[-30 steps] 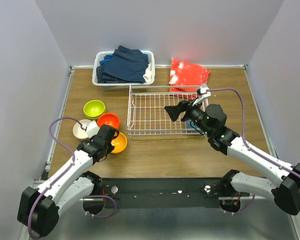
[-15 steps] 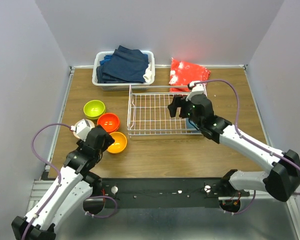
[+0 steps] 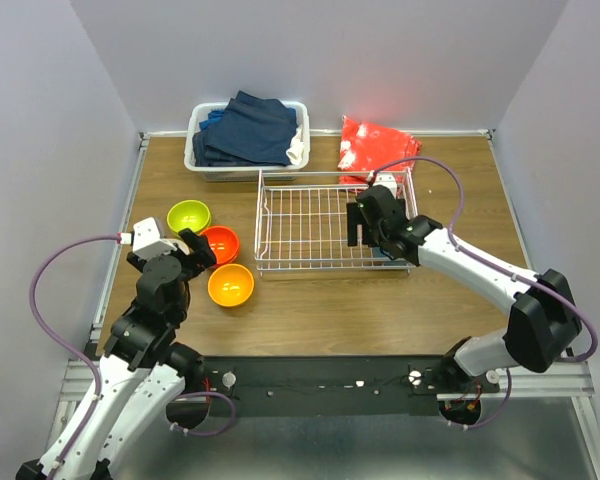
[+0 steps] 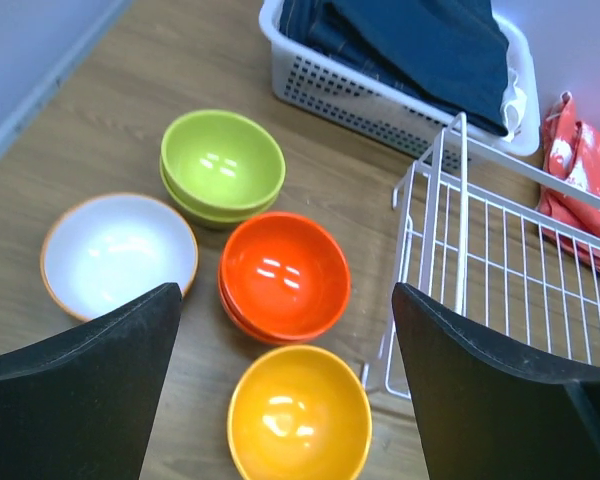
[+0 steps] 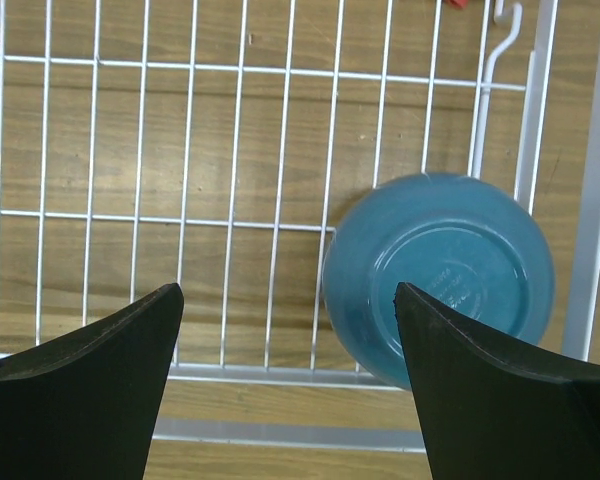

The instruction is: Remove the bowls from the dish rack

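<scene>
On the table left of the dish rack (image 3: 305, 225) sit four bowl groups: a lime green stack (image 4: 223, 165), a red-orange stack (image 4: 285, 275), a yellow-orange bowl (image 4: 300, 415) and a white-inside bowl (image 4: 118, 253). My left gripper (image 4: 285, 300) hangs open above them, holding nothing, and in the top view the left gripper (image 3: 198, 248) is beside the red-orange bowl (image 3: 219, 243). A teal blue bowl (image 5: 440, 275) lies upside down in the rack's near right corner. My right gripper (image 5: 288, 290) is open above the rack wires (image 5: 230, 70), just left of that bowl.
A white plastic tub of dark blue clothes (image 3: 248, 138) stands behind the rack's left end. A red packet (image 3: 378, 145) lies at the back right. Grey walls close in the table on three sides. The rack's left wall (image 4: 450, 230) rises near the yellow-orange bowl.
My left gripper opened, let go of the yellow-orange bowl on the table and drew back up and to the left. The right wrist swung over the rack's right end, still open.
</scene>
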